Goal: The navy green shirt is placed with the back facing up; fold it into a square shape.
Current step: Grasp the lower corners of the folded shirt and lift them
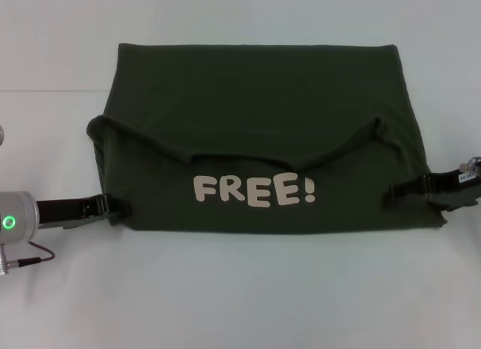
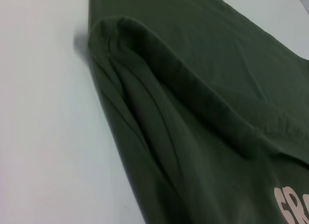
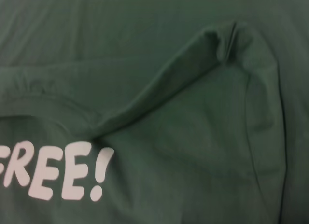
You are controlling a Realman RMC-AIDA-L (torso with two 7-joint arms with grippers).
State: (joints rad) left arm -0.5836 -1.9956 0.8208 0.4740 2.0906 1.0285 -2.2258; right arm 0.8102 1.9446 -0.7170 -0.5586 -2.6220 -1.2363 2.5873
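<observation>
Shirt: the navy green shirt (image 1: 263,101) lay on the white table (image 1: 240,296), folded, long axis running left to right, "FREE!" lettering (image 1: 254,190) upright on the near flap.
Left gripper (image 1: 113,207): at shirt's near left edge; finger state unclear.
Right gripper (image 1: 402,192): at near right edge; finger state unclear.

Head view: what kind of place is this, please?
Probably a lab or test bench for robot cloth folding: a plain white table, only the navy green shirt on it, and the left gripper and right gripper at its sides.
</observation>
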